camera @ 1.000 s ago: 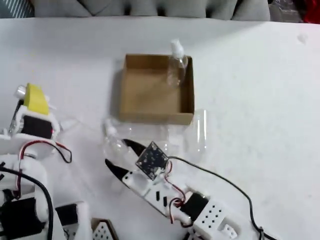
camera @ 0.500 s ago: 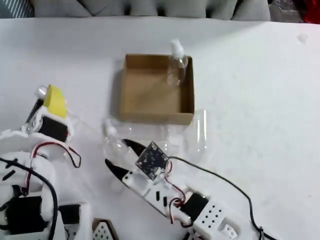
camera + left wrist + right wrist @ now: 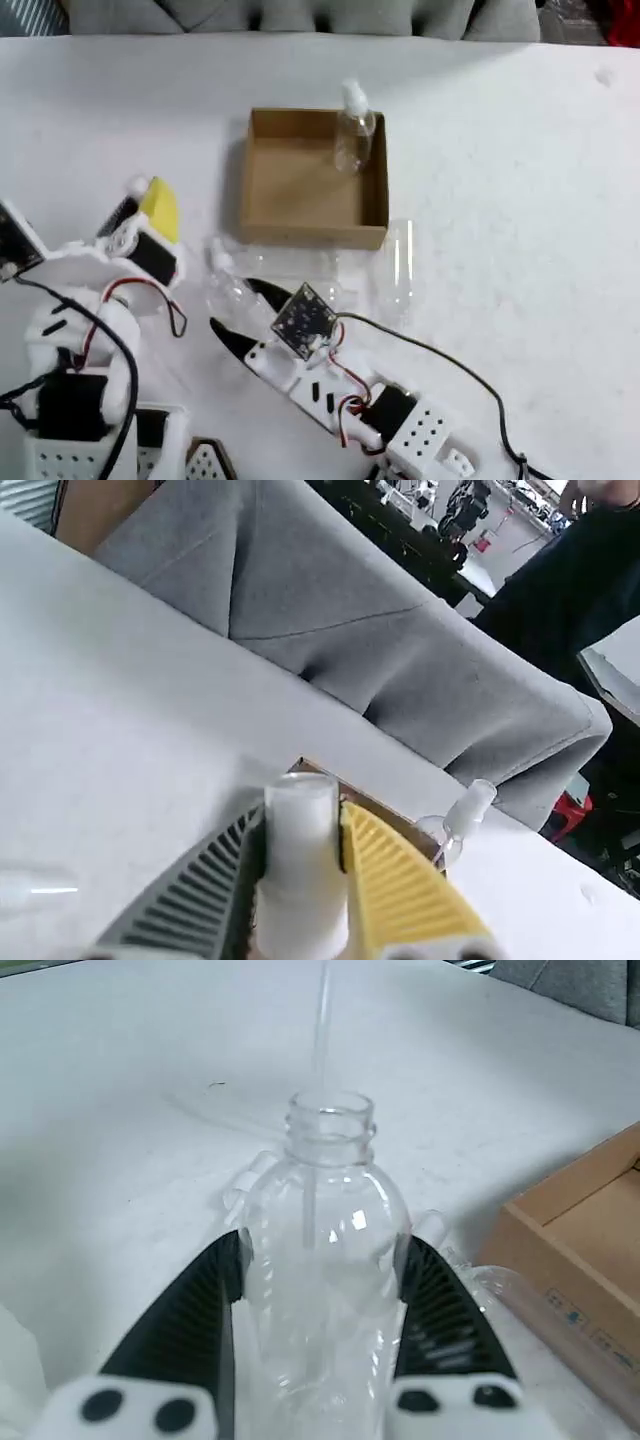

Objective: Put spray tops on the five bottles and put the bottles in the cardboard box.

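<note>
Spray top: 1, white, clamped between the grey and yellow jaws of the left gripper, which were closed onto its sides. It was held over the table, off to one side of the cardboard box, with its thin tube already at the mouth of the bottle in the right gripper.

Open-necked bottle: 1, clear, held by the right gripper. The black jaws stood part-open and pressed against both flanks, near the box's front wall.

Capped bottle: 1, upright in a far corner of the box.

Lying bottles: at least 2, clear, on the table just in front of the box. These were the wall-side bottle and the one by the box's near right corner. The clear plastic left the full count uncertain.

Hazards, as judged: the top had to meet a narrow mouth, so a slight misalignment would likely catch the rim. Downward pressure might squash the thin bottle or slide it within the jaws. The lying bottles sat close enough to be knocked rolling.
</note>
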`<move>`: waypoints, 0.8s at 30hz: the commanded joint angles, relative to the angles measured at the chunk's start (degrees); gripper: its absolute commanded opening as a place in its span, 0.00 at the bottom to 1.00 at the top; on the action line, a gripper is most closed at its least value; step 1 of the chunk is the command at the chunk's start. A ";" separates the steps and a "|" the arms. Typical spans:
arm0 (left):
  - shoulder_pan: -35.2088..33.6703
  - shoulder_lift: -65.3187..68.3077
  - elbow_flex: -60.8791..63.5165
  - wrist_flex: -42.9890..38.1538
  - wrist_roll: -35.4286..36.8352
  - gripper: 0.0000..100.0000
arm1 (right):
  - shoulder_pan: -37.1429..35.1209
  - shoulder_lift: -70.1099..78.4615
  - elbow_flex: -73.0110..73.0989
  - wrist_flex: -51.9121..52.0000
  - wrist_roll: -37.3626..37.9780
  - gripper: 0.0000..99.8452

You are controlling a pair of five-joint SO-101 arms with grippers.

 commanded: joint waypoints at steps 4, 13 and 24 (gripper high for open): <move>3.21 -0.13 2.64 -5.63 -1.58 0.02 | -0.13 -0.13 -0.62 -1.45 0.09 0.02; 7.34 -0.13 2.64 -3.60 -7.91 0.02 | -0.04 -0.13 -0.62 -1.45 0.09 0.02; 7.08 -3.38 4.84 -4.04 -7.91 0.02 | 0.04 -0.48 -0.62 -1.45 0.09 0.02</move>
